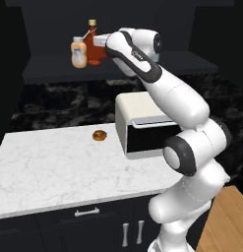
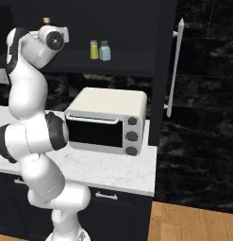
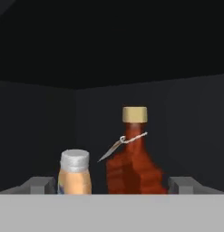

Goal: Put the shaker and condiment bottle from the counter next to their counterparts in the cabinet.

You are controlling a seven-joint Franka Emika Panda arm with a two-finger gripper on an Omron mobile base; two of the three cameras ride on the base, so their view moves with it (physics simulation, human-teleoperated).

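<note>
The red-orange condiment bottle (image 1: 95, 54) (image 3: 131, 168) with its tan cap stands upright on the cabinet shelf (image 1: 49, 66), right beside the peach-orange squeeze bottle (image 1: 79, 52) (image 3: 75, 176). My gripper (image 1: 100, 47) (image 3: 113, 186) is open at shelf height. Its fingertips (image 3: 38, 185) stand wide on either side of the two bottles and touch neither. Further right along the shelf, the grey-blue shaker (image 2: 104, 51) stands next to the small yellow shaker (image 2: 94, 50). The tan cap (image 2: 46, 21) peeks over my arm in the right base view.
A cream toaster oven (image 1: 142, 128) (image 2: 108, 120) sits on the marble counter (image 1: 54, 167) under the shelf. A small brown doughnut-like item (image 1: 99, 135) lies left of it. A tall dark unit with a silver handle (image 2: 175, 66) stands to the right.
</note>
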